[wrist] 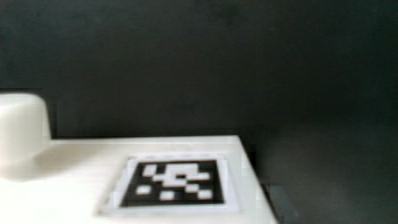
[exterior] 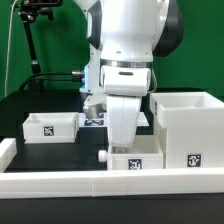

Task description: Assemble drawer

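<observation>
In the exterior view my gripper (exterior: 121, 146) hangs low at the middle, right over a small white drawer part (exterior: 133, 162) with a black marker tag and a white knob (exterior: 102, 155) on its left end. My fingers are hidden behind the hand, so I cannot tell how the jaws stand. The wrist view shows the same white part (wrist: 80, 165), its tag (wrist: 173, 182) and the knob (wrist: 18, 130) close up on the dark table; no fingers show there. A big white drawer box (exterior: 186, 125) stands on the exterior view's right. A smaller white open tray (exterior: 50, 126) stands on the left.
A long white wall (exterior: 110, 185) runs along the table's front edge. The marker board (exterior: 92, 119) lies behind the arm, mostly hidden. A black stand (exterior: 33, 40) and cable rise at the back left before a green backdrop.
</observation>
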